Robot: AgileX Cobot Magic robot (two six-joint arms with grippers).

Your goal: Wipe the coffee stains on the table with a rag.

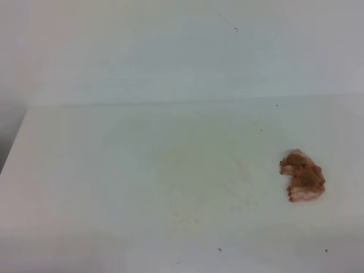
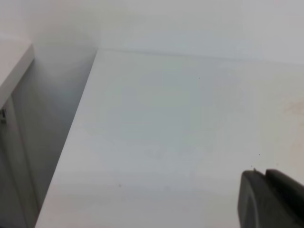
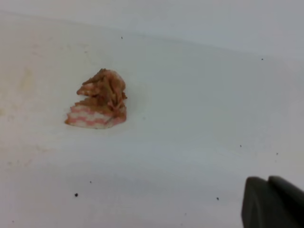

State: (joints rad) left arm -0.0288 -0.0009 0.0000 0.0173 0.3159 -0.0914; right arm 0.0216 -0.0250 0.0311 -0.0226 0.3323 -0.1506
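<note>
The rag (image 1: pixel 303 176) is a crumpled pinkish-brown lump with pale pink edges, lying alone on the right part of the white table (image 1: pixel 85 170). The coffee stains (image 1: pixel 211 177) show only as a faint yellowish smear across the table's middle, left of the rag. Neither gripper appears in the exterior high view. In the right wrist view the rag (image 3: pixel 99 100) lies up and left of my right gripper (image 3: pixel 267 179), well apart from it; its dark fingers are pressed together on nothing. The left gripper (image 2: pixel 265 173) also has its fingers together, over bare table.
A pale wall (image 1: pixel 170 51) rises behind the table's back edge. The table's left edge (image 2: pixel 71 137) drops into a shadowed gap beside a white cabinet (image 2: pixel 14 61). A few tiny dark specks (image 1: pixel 219 249) dot the near surface.
</note>
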